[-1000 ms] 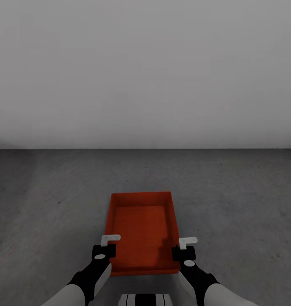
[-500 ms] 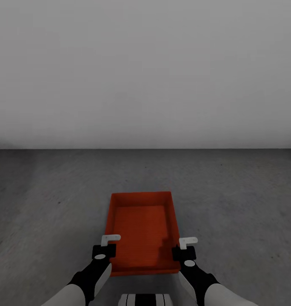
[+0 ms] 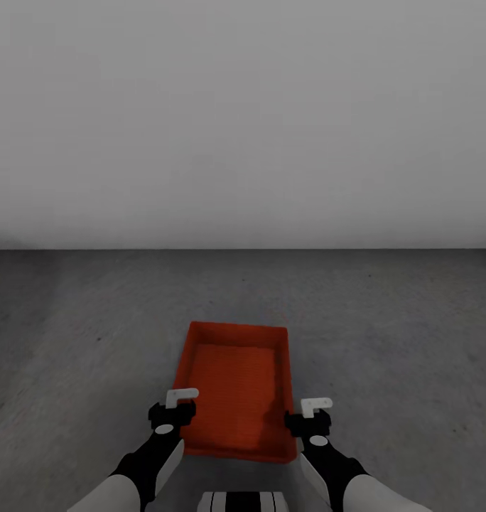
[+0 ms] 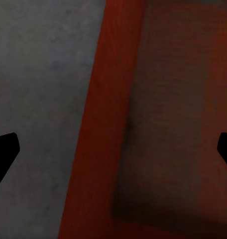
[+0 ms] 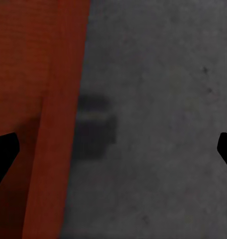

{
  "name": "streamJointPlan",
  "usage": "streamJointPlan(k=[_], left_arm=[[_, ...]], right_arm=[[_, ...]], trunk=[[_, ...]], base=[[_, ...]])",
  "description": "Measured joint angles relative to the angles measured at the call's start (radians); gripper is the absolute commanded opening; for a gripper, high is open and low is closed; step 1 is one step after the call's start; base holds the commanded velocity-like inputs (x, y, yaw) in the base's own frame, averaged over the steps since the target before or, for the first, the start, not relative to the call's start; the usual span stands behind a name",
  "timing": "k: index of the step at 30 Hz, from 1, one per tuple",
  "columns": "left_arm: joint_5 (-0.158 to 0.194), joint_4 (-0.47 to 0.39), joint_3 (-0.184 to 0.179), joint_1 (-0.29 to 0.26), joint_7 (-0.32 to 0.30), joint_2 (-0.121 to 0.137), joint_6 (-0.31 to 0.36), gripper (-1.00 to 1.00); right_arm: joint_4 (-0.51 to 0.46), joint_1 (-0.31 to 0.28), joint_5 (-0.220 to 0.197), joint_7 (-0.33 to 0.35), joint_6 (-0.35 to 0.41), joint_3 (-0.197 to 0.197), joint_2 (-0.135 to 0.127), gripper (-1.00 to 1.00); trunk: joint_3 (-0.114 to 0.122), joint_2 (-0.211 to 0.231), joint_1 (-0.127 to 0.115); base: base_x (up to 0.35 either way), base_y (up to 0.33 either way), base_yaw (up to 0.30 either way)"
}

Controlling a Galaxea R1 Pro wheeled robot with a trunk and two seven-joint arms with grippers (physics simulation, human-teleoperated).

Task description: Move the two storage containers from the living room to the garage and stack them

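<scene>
One storage container (image 3: 236,391) — two tools: left tool (image 3: 173,405), right tool (image 3: 308,414).

**Orange bin on the garage floor**

One orange-red bin (image 3: 236,387) lies on the dark grey, mottled concrete floor (image 3: 385,334), in front of a plain light grey wall (image 3: 243,121). It is rectangular and open-topped, with low straight walls and a flat, finely ribbed bottom, and it holds nothing. Its long sides run away from the robot, and it sits slightly skewed, the far end swung a little to the right. In the left wrist view its wall (image 4: 96,129) meets the floor (image 4: 39,74); in the right wrist view its edge (image 5: 54,149) borders bare concrete (image 5: 163,124).
</scene>
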Motion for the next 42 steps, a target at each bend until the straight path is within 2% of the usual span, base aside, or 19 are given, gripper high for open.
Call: streamJointPlan(k=[19, 42], left_arm=[[0.003, -0.001, 0.002, 0.0, 0.003, -0.004, 0.002, 1.0], [0.002, -0.001, 0.003, 0.0, 0.004, -0.003, 0.003, 1.0]], right_arm=[[-0.002, 0.0, 0.001, 0.002, 0.0, 0.0, 0.003, 1.0], [-0.002, 0.0, 0.001, 0.002, 0.0, 0.002, 0.004, 1.0]], trunk=[[0.0, 0.0, 0.0], [0.072, 0.161, -0.088]], base=[[0.0, 0.0, 0.0], [0.0, 0.0, 0.0]])
